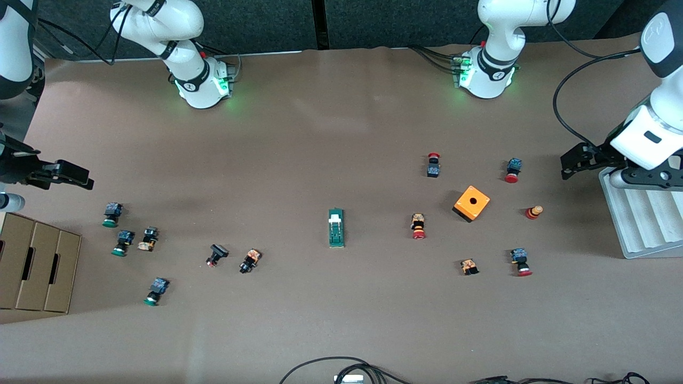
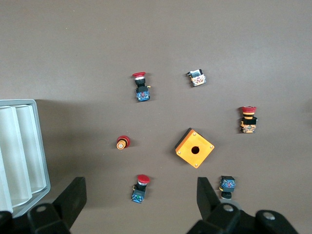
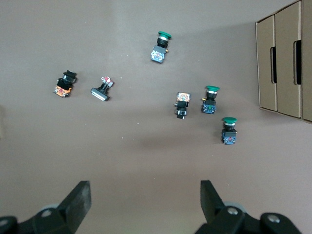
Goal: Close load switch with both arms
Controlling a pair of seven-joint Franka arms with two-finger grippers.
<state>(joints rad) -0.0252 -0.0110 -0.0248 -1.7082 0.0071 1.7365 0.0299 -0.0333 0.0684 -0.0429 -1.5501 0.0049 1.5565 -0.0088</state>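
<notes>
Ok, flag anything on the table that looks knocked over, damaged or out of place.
Nothing stands out. The load switch lies flat mid-table, apart from the scattered push buttons on their sides and the orange box. Left gripper and right gripper hang open above, holding nothing.

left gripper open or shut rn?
Open. In the left wrist view the left gripper has its two black fingers set wide apart, with nothing between them, above the table with the red buttons and the orange box.
</notes>
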